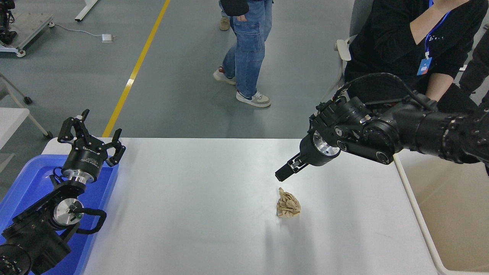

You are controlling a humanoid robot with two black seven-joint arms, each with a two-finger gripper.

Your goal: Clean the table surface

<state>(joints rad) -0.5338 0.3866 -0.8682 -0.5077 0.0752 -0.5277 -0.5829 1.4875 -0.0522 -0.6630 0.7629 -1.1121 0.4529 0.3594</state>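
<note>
Brown crumpled paper wad (pixel 288 203) on table surface (pixel 198 214), just below right gripper (pixel 281 175); its jaws look closed, gripping nothing. Left gripper (pixel 89 133) parked, jaws spread.

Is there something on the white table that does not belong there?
Yes: a crumpled brown paper ball lies alone on the white table surface, right of centre, outside the beige bin. The right tool hangs just above it.

Matte white table surface (pixel 198 214), flat, rounded corners, one crumpled brown paper wad (pixel 288 204) right of centre.
</note>
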